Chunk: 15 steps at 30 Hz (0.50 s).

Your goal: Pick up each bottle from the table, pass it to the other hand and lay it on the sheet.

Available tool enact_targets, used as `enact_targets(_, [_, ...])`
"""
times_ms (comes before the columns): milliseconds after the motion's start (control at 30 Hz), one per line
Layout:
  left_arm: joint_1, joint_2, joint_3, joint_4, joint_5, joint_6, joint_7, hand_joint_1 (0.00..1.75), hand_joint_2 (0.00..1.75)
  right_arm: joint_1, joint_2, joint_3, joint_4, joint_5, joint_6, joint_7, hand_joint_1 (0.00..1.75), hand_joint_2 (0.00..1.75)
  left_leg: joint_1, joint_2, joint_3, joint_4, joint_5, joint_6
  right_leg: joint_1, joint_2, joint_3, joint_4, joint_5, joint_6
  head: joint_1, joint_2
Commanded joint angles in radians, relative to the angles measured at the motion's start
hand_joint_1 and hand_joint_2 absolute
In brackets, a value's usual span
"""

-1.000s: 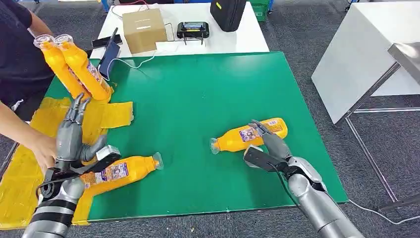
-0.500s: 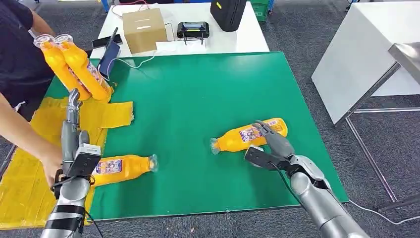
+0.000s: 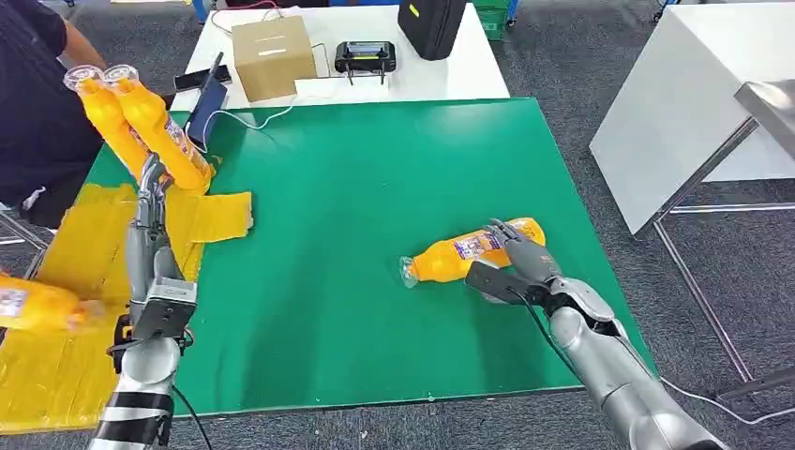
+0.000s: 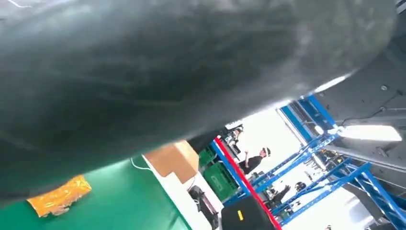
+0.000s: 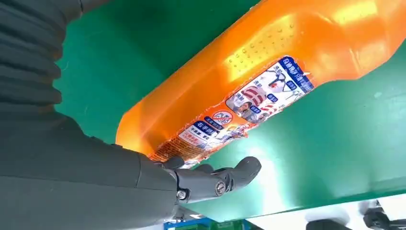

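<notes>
Green counter (image 3: 375,206) took up most of the head view, with a crumpled yellow sheet (image 3: 84,244) spread over its left side. Behind it stood a white counter (image 3: 450,66) bearing a cardboard box (image 3: 272,56), a black controller (image 3: 365,56) and a black bag (image 3: 431,23).

Person in a dark top (image 3: 37,103) stood at the far left. Two orange bottles (image 3: 141,122) leaned together, caps up, at the sheet's far corner. Another orange bottle (image 3: 37,307) sat blurred at the picture's left edge over the sheet (what held it could not be told).

Bottle on the green (image 3: 469,253) lay on its side toward the right, cap end pointing left, label up. Right hand (image 3: 514,267) was at its base end: fingers draped over the label, thumb on the near side. Right wrist view showed a finger (image 5: 215,179) reaching under the label edge against the bottle; hand was around it but not visibly clamped, bottle resting on the counter.

Left hand (image 3: 150,225) was raised over the sheet's edge, fingers straight and pointing away, holding nothing.
</notes>
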Motion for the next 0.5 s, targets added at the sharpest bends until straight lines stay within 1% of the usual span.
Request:
enact_targets(33, [-0.021, -0.009, -0.031, 0.015, 0.008, -0.011, -0.002, 0.00, 0.00, -0.090, 0.022, 0.033, 0.154, 0.034, 0.003, 0.019, 0.00, 1.75, 0.002, -0.004, 0.007, 0.002, -0.004, -0.001, 0.000, 0.010, 0.008, 0.000, -0.003, -0.002, 0.000, 0.000])
enact_targets(100, [-0.035, -0.008, -0.044, 0.028, 0.026, -0.033, 0.007, 0.00, 0.00, -0.131, 0.027, 0.046, 0.221, 0.050, 0.014, 0.018, 0.00, 1.75, 0.002, -0.003, 0.006, 0.002, -0.003, -0.001, 0.000, 0.011, 0.006, 0.001, -0.002, -0.002, 0.000, 0.000])
enact_targets(133, [-0.042, -0.008, -0.046, 0.037, 0.026, -0.029, 0.006, 0.00, 0.00, -0.151, 0.025, 0.063, 0.251, 0.076, 0.006, 0.019, 0.00, 1.75, 0.001, -0.002, 0.004, 0.001, -0.002, -0.001, 0.000, 0.009, 0.004, 0.000, -0.001, -0.002, 0.000, 0.000])
enact_targets(167, [-0.046, -0.006, -0.046, 0.044, 0.027, -0.029, 0.008, 0.00, 0.00, -0.164, 0.026, 0.077, 0.273, 0.100, -0.002, 0.023, 0.00, 1.75, 0.001, -0.002, 0.004, 0.002, -0.002, -0.001, 0.000, 0.009, 0.004, 0.001, -0.001, -0.002, 0.000, 0.000])
enact_targets(200, [-0.048, -0.005, -0.045, 0.047, 0.028, -0.029, 0.009, 0.00, 0.00, -0.173, 0.027, 0.085, 0.283, 0.115, -0.008, 0.025, 0.00, 1.75, 0.000, -0.002, 0.002, 0.000, 0.000, 0.000, -0.001, 0.005, 0.002, 0.000, 0.000, -0.001, 0.000, 0.000])
enact_targets(233, [-0.048, -0.003, -0.040, 0.053, 0.032, -0.033, 0.011, 0.00, 0.00, -0.189, 0.027, 0.096, 0.300, 0.142, -0.017, 0.036, 0.00, 1.75, 0.001, -0.003, 0.004, 0.000, -0.001, -0.001, -0.001, 0.006, 0.004, -0.001, 0.000, -0.001, 0.000, 0.000])
enact_targets(267, [-0.048, 0.000, -0.039, 0.054, 0.036, -0.039, 0.011, 0.00, 0.00, -0.197, 0.025, 0.097, 0.302, 0.146, -0.020, 0.038, 0.00, 1.75, 0.001, -0.003, 0.005, 0.000, -0.001, 0.000, -0.001, 0.008, 0.005, 0.000, -0.001, -0.002, 0.000, 0.000])
enact_targets(300, [-0.047, 0.004, -0.036, 0.057, 0.037, -0.043, 0.010, 0.00, 0.00, -0.212, 0.021, 0.105, 0.307, 0.166, -0.028, 0.045, 0.00, 1.75, 0.000, -0.002, 0.003, 0.000, 0.000, 0.000, -0.001, 0.006, 0.003, 0.000, 0.000, 0.000, 0.000, 0.000])
enact_targets(367, [-0.044, 0.006, -0.031, 0.057, 0.039, -0.048, 0.009, 0.00, 0.00, -0.223, 0.016, 0.107, 0.307, 0.181, -0.037, 0.052, 0.00, 1.75, 0.000, -0.002, 0.005, 0.001, -0.001, 0.000, -0.001, 0.009, 0.004, 0.000, 0.000, -0.001, 0.000, 0.000])
enact_targets(400, [-0.039, 0.007, -0.026, 0.056, 0.044, -0.056, 0.009, 0.00, 0.00, -0.237, 0.005, 0.130, 0.305, 0.212, -0.024, 0.050, 0.00, 1.75, 0.000, -0.002, 0.002, 0.000, 0.000, 0.001, -0.001, 0.005, 0.002, 0.000, 0.001, 0.000, 0.000, 0.000])
enact_targets(467, [-0.040, 0.010, -0.019, 0.063, 0.053, -0.065, 0.006, 0.00, 0.00, -0.267, -0.004, 0.139, 0.312, 0.221, -0.001, 0.044, 0.00, 1.75, 0.000, -0.003, 0.004, 0.001, -0.001, 0.000, -0.001, 0.008, 0.004, 0.000, -0.001, 0.000, 0.000, 0.000])
enact_targets(500, [-0.040, 0.010, -0.017, 0.065, 0.054, -0.066, 0.005, 0.00, 0.00, -0.278, -0.006, 0.141, 0.312, 0.224, 0.005, 0.039, 0.00, 1.75, -0.001, -0.001, 0.002, 0.000, 0.000, 0.001, -0.002, 0.004, 0.001, 0.000, 0.001, 0.001, 0.000, 0.000])
